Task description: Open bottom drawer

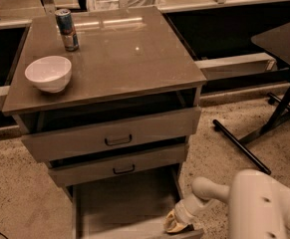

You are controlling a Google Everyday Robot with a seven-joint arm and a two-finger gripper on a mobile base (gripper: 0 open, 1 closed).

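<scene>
Our hand (176,223) is low down on the right, at the front edge of the bottom drawer (119,198). We cannot tell how wide it is. The bottom drawer is pulled out, below the middle drawer (84,171). A white bowl (48,72) and a can (67,30) sit on the bench (134,59).

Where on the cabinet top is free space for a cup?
The cabinet top is bare from the can and bowl on its left to the right edge; the left is crowded. The gripper is at the front right corner of the open bottom drawer.
</scene>
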